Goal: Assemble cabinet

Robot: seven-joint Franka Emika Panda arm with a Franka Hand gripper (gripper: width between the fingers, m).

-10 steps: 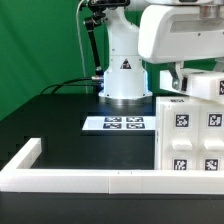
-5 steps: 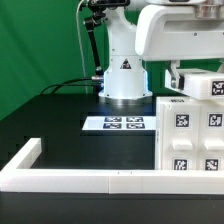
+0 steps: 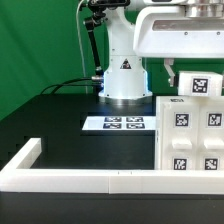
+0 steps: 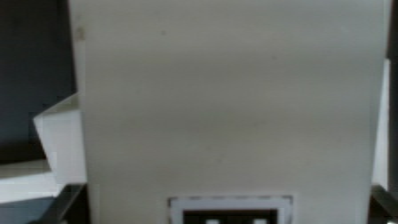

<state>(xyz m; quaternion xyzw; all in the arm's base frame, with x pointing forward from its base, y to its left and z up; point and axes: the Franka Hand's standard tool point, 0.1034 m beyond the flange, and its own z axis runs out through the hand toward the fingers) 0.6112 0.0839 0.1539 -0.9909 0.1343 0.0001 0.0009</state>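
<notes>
We see that the arm's white wrist housing (image 3: 180, 35) has turned in place. The small white drawer block (image 3: 200, 85) beneath it, just above the cabinet body (image 3: 190, 135), has turned too. Its black-and-white tag (image 3: 201, 85), barely showing a second ago, now faces the camera squarely.

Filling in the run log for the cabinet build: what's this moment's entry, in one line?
gripper: closed on tagged white panel | panel: flat over cabinet body, contact unclear | marker board: flat, untouched
</notes>
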